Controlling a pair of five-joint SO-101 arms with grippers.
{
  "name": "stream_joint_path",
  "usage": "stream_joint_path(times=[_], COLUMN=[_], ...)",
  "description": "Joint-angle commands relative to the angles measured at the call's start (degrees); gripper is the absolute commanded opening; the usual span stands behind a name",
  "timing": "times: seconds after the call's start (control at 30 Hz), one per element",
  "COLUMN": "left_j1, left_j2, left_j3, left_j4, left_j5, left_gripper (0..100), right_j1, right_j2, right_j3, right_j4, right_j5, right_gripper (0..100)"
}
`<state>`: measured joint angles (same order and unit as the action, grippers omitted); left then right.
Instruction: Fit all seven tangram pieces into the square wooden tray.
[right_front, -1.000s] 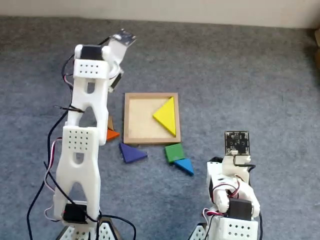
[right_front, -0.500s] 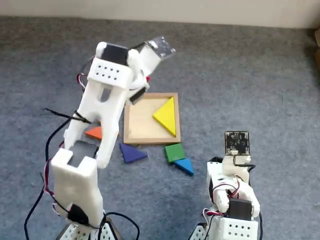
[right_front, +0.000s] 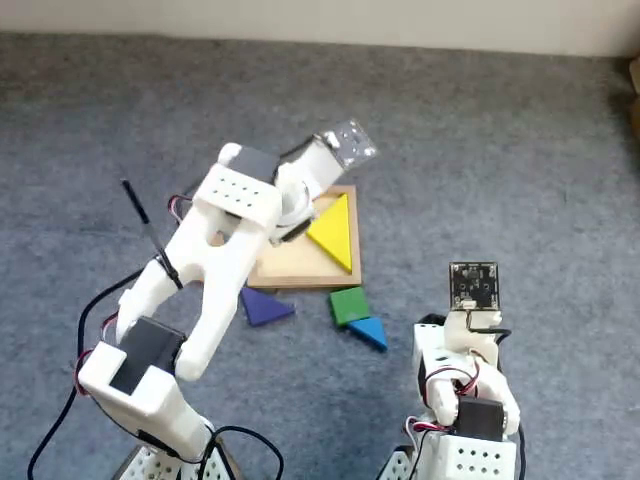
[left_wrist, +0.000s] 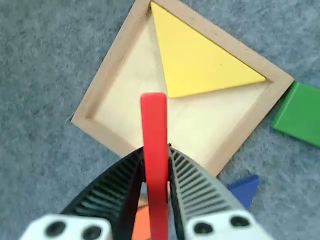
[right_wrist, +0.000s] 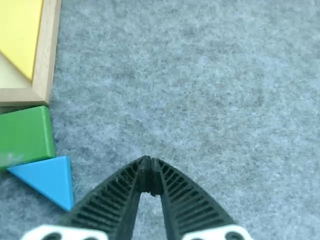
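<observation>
The left hand (left_wrist: 155, 157) is clamped tight on a red piece (left_wrist: 154, 120), held on edge. The piece's free end juts past the fingertips, above the bare floor of the tray (left_wrist: 107, 60). Just beyond that end the yellow triangle (left_wrist: 200, 60) lies flat in the tray. Seen edge-on, the red piece's outline cannot be told.

To seat it well, the piece likely needs tipping flat, not dropping on edge. One straight side should line up with the yellow triangle's near edge or a tray wall. Then lower until it touches wood and only then let go, staying clear of the rim.

The right hand (right_wrist: 150, 175) is fully closed on nothing, over bare carpet (right_wrist: 200, 75), with the green square (right_wrist: 25, 135) and blue triangle (right_wrist: 45, 180) near it.
</observation>
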<state>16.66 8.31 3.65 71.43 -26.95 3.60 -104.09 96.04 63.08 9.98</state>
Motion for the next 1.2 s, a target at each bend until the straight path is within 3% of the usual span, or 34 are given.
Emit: stream_joint_path(times=[0.0, 0.23, 0.5, 0.77, 0.93, 1.17], left_j1=[2.8, 3.4, 2.9, 3.1, 3.4, 3.5], left_j2=[-3.2, -2.6, -2.6, -3.2, -3.3, -7.4], left_j3=[4.9, 13.0, 19.1, 20.9, 20.7, 17.6], left_j4=[-7.9, -21.1, -26.6, -26.2, -25.5, -17.3], left_j5=[-5.1, -7.2, -14.4, -14.1, -14.1, -13.5], left_gripper=[0, 0, 1, 16, 17, 17], right_j1=[0.7, 0.7, 0.7, 0.7, 0.7, 0.7], right_j2=[-0.7, -0.7, -0.7, -0.7, -0.7, -0.7], right_j3=[5.8, 5.8, 5.8, 5.8, 5.8, 5.8], right_j4=[0.3, 0.3, 0.3, 0.3, 0.3, 0.3], right_j5=[0.6, 0.6, 0.6, 0.6, 0.6, 0.6], right_gripper=[1.2, 1.2, 1.2, 1.2, 1.2, 1.2])
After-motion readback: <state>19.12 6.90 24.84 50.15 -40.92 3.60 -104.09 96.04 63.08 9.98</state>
